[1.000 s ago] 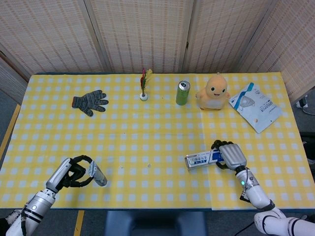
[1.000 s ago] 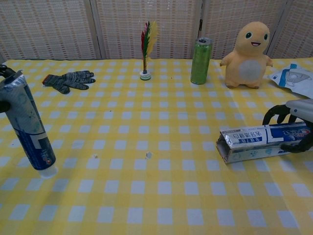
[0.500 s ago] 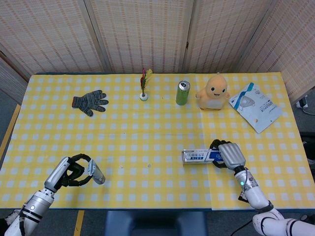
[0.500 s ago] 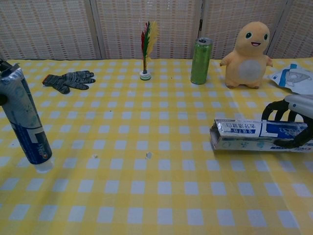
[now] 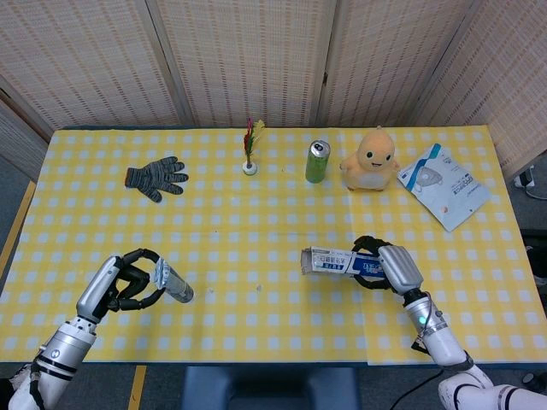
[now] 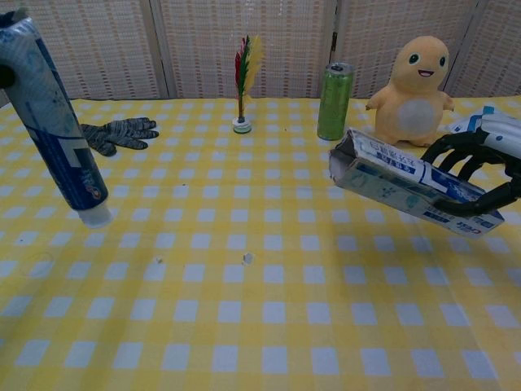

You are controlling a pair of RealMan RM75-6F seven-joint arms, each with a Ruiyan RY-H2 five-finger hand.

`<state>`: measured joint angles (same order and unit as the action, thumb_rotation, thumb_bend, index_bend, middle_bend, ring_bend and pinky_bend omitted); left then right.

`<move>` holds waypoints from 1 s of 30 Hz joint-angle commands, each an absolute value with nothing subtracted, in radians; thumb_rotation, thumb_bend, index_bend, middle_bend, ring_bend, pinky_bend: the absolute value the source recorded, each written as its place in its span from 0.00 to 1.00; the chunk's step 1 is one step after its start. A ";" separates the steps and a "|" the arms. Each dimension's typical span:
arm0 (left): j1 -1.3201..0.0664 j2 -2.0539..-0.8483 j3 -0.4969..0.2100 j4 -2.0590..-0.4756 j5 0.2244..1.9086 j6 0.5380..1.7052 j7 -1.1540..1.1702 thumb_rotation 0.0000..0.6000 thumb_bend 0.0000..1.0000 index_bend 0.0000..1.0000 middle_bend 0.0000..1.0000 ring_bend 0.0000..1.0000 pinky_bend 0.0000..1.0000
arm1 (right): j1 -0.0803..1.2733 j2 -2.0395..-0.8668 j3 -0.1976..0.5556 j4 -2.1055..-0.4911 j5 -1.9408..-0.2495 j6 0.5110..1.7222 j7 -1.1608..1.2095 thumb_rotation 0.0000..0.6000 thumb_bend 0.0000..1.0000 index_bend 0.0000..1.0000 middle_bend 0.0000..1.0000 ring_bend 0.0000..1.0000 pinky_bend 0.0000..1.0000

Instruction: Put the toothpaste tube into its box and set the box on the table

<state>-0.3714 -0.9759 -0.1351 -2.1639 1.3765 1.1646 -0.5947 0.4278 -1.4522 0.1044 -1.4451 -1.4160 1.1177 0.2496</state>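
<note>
My left hand (image 5: 115, 282) grips the flat end of the blue and silver toothpaste tube (image 6: 55, 127). The tube hangs in the air at the left, tilted, with its white cap (image 6: 97, 217) pointing down and to the right. My right hand (image 5: 393, 266) holds the white and blue toothpaste box (image 6: 407, 190) off the table. The box is tilted, its open end (image 6: 340, 159) raised and facing left toward the tube. A wide gap of table lies between tube and box.
At the back of the yellow checked table (image 5: 256, 248) lie a grey glove (image 5: 155, 178), a feather shuttlecock (image 5: 249, 152), a green can (image 5: 317, 161), a yellow duck toy (image 5: 371, 161) and a white packet (image 5: 444, 185).
Both hands have lifted. The tube rose off the table and moved inward. The box rose from the table, shifted left and tilted with its open end up.
</note>
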 commanded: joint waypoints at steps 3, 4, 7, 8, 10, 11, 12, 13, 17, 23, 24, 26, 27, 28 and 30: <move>-0.406 -0.918 -0.233 -2.260 1.251 1.164 -0.636 1.00 0.40 0.78 1.00 1.00 1.00 | 0.423 -1.510 0.110 -1.416 -1.479 1.180 0.373 1.00 0.31 0.41 0.30 0.32 0.39; -0.409 -0.911 -0.243 -2.271 1.241 1.167 -0.632 1.00 0.40 0.78 1.00 1.00 1.00 | 0.425 -1.518 0.112 -1.411 -1.480 1.182 0.384 1.00 0.31 0.41 0.30 0.32 0.39; -0.419 -0.899 -0.271 -2.304 1.210 1.178 -0.614 1.00 0.40 0.78 1.00 1.00 1.00 | 0.428 -1.562 0.120 -1.379 -1.485 1.201 0.411 1.00 0.31 0.41 0.30 0.32 0.39; -0.423 -0.895 -0.283 -2.314 1.197 1.181 -0.608 1.00 0.40 0.78 1.00 1.00 1.00 | 0.430 -1.587 0.124 -1.359 -1.489 1.215 0.420 1.00 0.31 0.41 0.30 0.32 0.39; -0.431 -0.893 -0.305 -2.327 1.167 1.189 -0.606 1.00 0.40 0.78 1.00 1.00 1.00 | 0.433 -1.625 0.126 -1.333 -1.493 1.224 0.449 1.00 0.31 0.41 0.30 0.32 0.39; -0.437 -0.891 -0.319 -2.337 1.147 1.190 -0.606 1.00 0.40 0.78 1.00 1.00 1.00 | 0.437 -1.645 0.125 -1.319 -1.494 1.221 0.473 1.00 0.31 0.41 0.30 0.32 0.39; -0.441 -0.888 -0.328 -2.345 1.132 1.191 -0.605 1.00 0.40 0.78 1.00 1.00 1.00 | 0.440 -1.659 0.125 -1.309 -1.495 1.219 0.489 1.00 0.31 0.41 0.30 0.32 0.39; -0.446 -0.886 -0.337 -2.352 1.119 1.192 -0.602 1.00 0.40 0.78 1.00 1.00 1.00 | 0.443 -1.674 0.126 -1.298 -1.495 1.218 0.503 1.00 0.31 0.41 0.30 0.32 0.39; -0.464 -0.898 -0.368 -2.356 1.091 1.194 -0.599 1.00 0.40 0.78 1.00 1.00 1.00 | 0.462 -1.735 0.130 -1.262 -1.495 1.205 0.554 1.00 0.31 0.41 0.30 0.32 0.39; -0.481 -0.922 -0.394 -2.356 1.077 1.195 -0.604 1.00 0.40 0.78 1.00 1.00 1.00 | 0.479 -1.790 0.131 -1.239 -1.502 1.204 0.580 1.00 0.31 0.41 0.30 0.32 0.39; -0.483 -0.925 -0.396 -2.356 1.076 1.195 -0.602 1.00 0.40 0.78 1.00 1.00 1.00 | 0.481 -1.796 0.132 -1.238 -1.503 1.204 0.583 1.00 0.31 0.41 0.30 0.32 0.39; -0.491 -0.933 -0.402 -2.356 1.072 1.190 -0.598 1.00 0.40 0.78 1.00 1.00 1.00 | 0.487 -1.812 0.135 -1.234 -1.503 1.203 0.588 1.00 0.31 0.41 0.30 0.32 0.39; -0.500 -0.941 -0.406 -2.356 1.071 1.182 -0.596 1.00 0.40 0.78 1.00 1.00 1.00 | 0.496 -1.832 0.141 -1.239 -1.500 1.197 0.602 1.00 0.31 0.41 0.30 0.32 0.39; -0.504 -0.946 -0.408 -2.356 1.067 1.182 -0.590 1.00 0.40 0.78 1.00 1.00 1.00 | 0.500 -1.843 0.144 -1.235 -1.498 1.194 0.604 1.00 0.31 0.41 0.30 0.32 0.39; -0.515 -0.959 -0.413 -2.356 1.054 1.178 -0.579 1.00 0.40 0.78 1.00 1.00 1.00 | 0.511 -1.864 0.147 -1.223 -1.499 1.188 0.603 1.00 0.31 0.41 0.30 0.32 0.39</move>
<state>-0.5086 -0.9516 -0.4089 -2.3560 1.0610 1.1814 -0.5850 0.5017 -1.8500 0.1419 -1.2309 -1.4999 1.1940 0.5993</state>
